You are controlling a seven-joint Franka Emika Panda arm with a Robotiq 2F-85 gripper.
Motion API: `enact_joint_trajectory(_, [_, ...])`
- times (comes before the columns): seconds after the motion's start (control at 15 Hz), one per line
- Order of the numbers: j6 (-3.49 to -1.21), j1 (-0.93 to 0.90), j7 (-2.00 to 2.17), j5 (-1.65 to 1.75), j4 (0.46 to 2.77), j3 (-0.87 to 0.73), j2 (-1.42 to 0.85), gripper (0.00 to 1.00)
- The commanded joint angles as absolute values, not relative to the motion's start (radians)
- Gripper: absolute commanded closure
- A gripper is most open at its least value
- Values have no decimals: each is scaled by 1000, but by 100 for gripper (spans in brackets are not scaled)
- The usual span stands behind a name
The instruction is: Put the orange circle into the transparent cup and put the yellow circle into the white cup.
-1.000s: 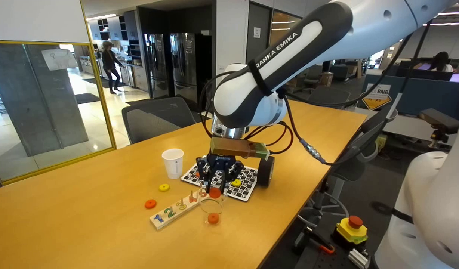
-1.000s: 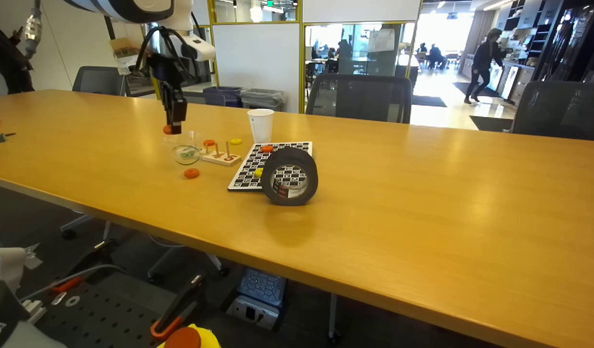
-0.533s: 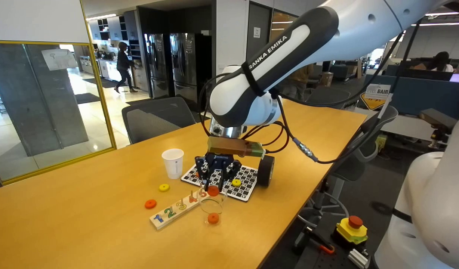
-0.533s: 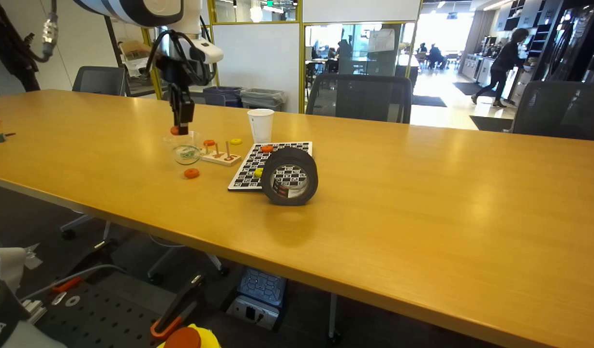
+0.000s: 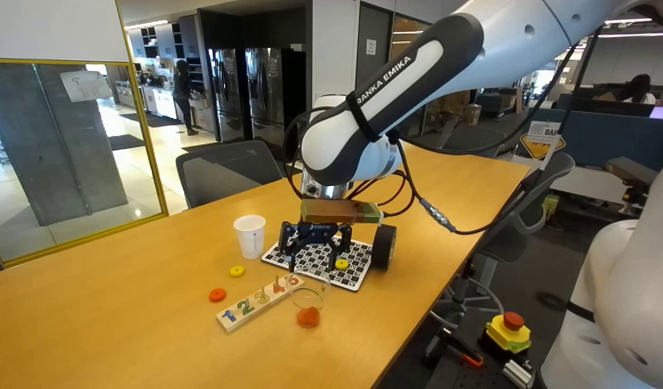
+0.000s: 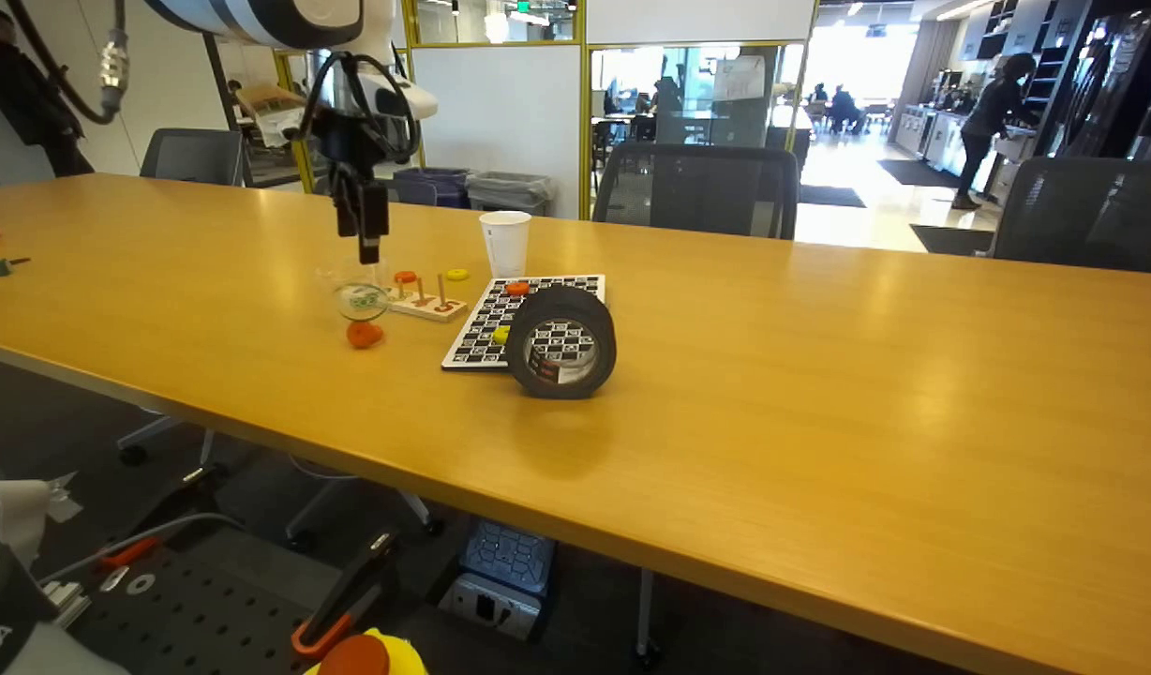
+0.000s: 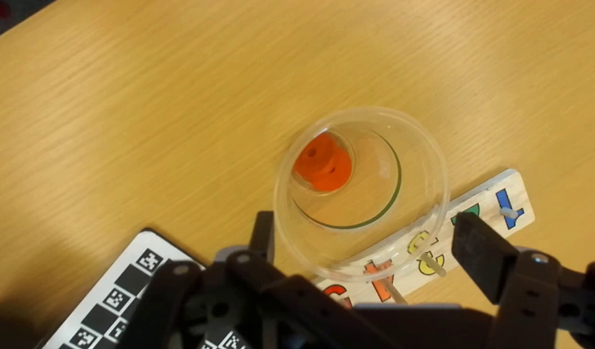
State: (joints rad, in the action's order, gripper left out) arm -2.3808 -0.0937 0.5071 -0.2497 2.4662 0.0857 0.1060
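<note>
In the background, black refrigerators (image 5: 264, 92) are standing and a sign (image 5: 542, 129) is showing "BAI", its remaining lettering being covered. The wood-toned surface (image 5: 121, 335) is carrying the parts. The white arm (image 5: 461, 65) is reaching across it and displaying "RANKA EMIKA". The checkered board (image 5: 358, 256) is lying flat. The pincer (image 5: 312, 267) is hanging above the transparent cup (image 7: 375, 194), its jaws standing wide apart; the cup's rim is appearing between them in the wrist view. A roll of black tape (image 5: 384, 247) is standing on edge just beside the board, its inner label (image 6: 559, 373) being unreadable. A number strip (image 5: 256, 304) is bearing pegs (image 7: 433, 264) and the numerals 1, 2, 3, 4 and 5. The white cup (image 5: 250, 239) is standing upright just beside a corner of the board. The transparent cup is standing near the number strip, with two orange circles (image 7: 324, 162) lying overlapped inside at its base. A yellow circle (image 5: 237, 271) is lying near the white cup, another yellow circle (image 5: 341, 264) on the checkered board, and a loose orange circle (image 5: 217, 294) near the number strip.
</note>
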Motion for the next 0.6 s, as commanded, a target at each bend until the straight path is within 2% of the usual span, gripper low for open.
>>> enact_joint_trajectory(0.0, [-2331, -67, 513, -118, 2407, 92, 121, 0])
enact_joint_trajectory(0.53, [-2337, -29, 414, 49, 2166, 57, -73, 0])
